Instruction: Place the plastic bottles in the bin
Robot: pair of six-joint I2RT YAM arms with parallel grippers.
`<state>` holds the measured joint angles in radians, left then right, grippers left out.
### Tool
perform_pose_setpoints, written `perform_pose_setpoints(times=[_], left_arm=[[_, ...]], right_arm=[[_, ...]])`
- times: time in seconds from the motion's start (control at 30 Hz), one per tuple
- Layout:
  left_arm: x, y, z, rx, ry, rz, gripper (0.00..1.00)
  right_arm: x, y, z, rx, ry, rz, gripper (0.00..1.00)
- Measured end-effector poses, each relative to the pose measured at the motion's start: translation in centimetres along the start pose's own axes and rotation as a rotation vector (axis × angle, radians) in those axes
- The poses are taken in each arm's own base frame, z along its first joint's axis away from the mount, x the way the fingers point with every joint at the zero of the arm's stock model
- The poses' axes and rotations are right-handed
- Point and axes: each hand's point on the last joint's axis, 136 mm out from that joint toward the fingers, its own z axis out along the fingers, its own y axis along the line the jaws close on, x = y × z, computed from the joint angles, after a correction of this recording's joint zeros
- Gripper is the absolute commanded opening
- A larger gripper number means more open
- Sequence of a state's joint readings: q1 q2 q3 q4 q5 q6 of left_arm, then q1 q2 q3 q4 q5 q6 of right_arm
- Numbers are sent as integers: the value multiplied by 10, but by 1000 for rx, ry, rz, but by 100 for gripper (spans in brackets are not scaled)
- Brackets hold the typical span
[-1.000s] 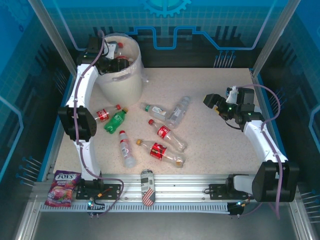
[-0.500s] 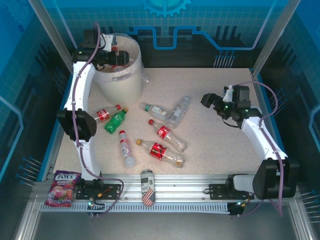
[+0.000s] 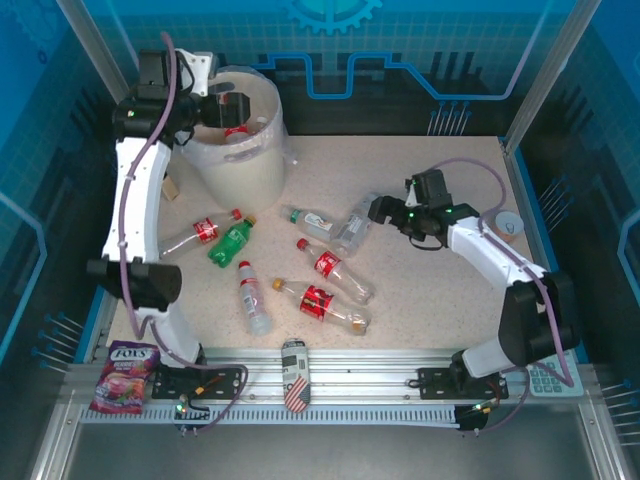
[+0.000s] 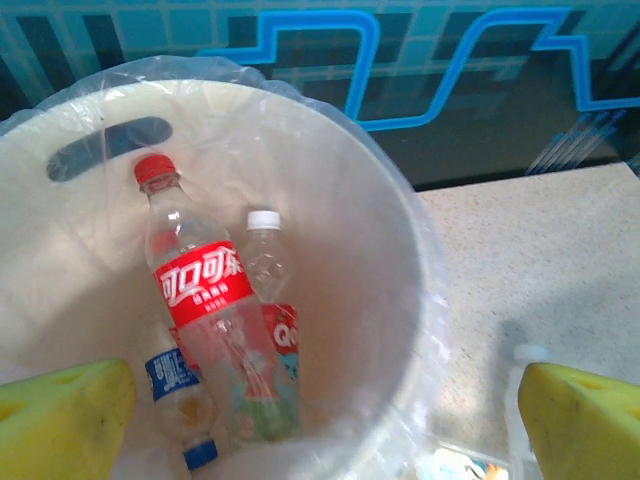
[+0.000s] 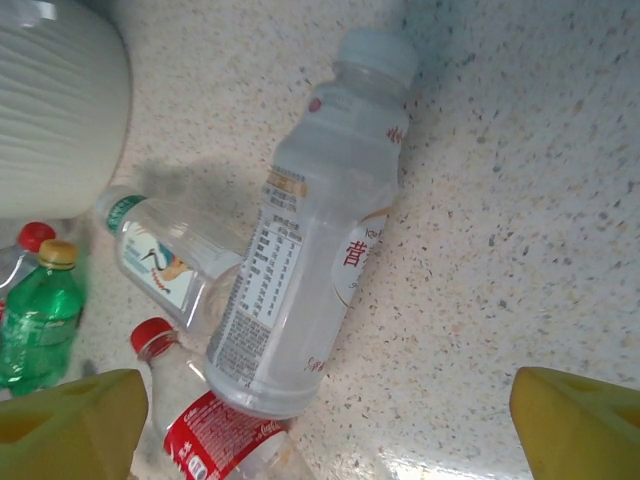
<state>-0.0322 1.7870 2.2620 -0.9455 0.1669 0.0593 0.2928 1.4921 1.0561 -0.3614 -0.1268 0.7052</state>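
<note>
Right now the big cream bin [image 3: 245, 170] stands at the far left of the table [image 3: 440, 300], and a clear bag [image 4: 425, 300] lines it and hangs over the rim. Inside the bin lie a few bottles in a loose pile. A red-cap bottle [image 4: 198, 290] with a red label leans against the wall with its cap up. A white-cap bottle [image 4: 266, 255] lies just beside it, touching it. A blue-label bottle [image 4: 172, 375] sits lower down on the left. One more red label peeks out from under them. The left gripper [image 4: 320, 425] hangs over the mouth of the bin with its two yellow fingers far apart and nothing between them. Seven more bottles lie flat on the table, near the middle. One is a green bottle [image 3: 232, 240], close to the bin. The right gripper [image 5: 325, 425] hangs above a big clear bottle [image 5: 310, 230], which leans on a small bottle [image 5: 165, 265]. Its fingers are wide apart too, and they do not touch the big clear bottle. A little round thing [image 3: 510, 226] stands at the right edge of the table.
</note>
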Motion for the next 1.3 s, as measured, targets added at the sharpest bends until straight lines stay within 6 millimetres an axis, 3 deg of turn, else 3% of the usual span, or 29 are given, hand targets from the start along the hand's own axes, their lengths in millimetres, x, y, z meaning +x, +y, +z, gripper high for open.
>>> perform_pose_setpoints(times=[0.17, 0.3, 0.47, 0.63, 0.73, 0.83, 0.93, 1.3], left_arm=[[33, -55, -47, 76, 7, 33, 98], [80, -93, -59, 152, 55, 18, 97], [151, -130, -38, 229, 180, -56, 96], [222, -143, -2, 230, 313, -182, 96], [247, -148, 11, 230, 343, -261, 97], [259, -157, 21, 240, 352, -311, 97], [261, -166, 30, 256, 347, -343, 97], [268, -175, 52, 262, 353, -369, 98]], right_arm=[[4, 1, 32, 32, 12, 37, 89], [-1, -4, 58, 58, 9, 83, 87], [-12, -6, 84, 77, 0, 112, 82], [-24, -2, 104, 73, -13, 133, 78], [-25, -4, 116, 79, -6, 144, 78], [-22, -5, 128, 87, 5, 149, 77], [-20, -5, 136, 91, 12, 151, 68], [-23, -7, 134, 102, -11, 150, 62]])
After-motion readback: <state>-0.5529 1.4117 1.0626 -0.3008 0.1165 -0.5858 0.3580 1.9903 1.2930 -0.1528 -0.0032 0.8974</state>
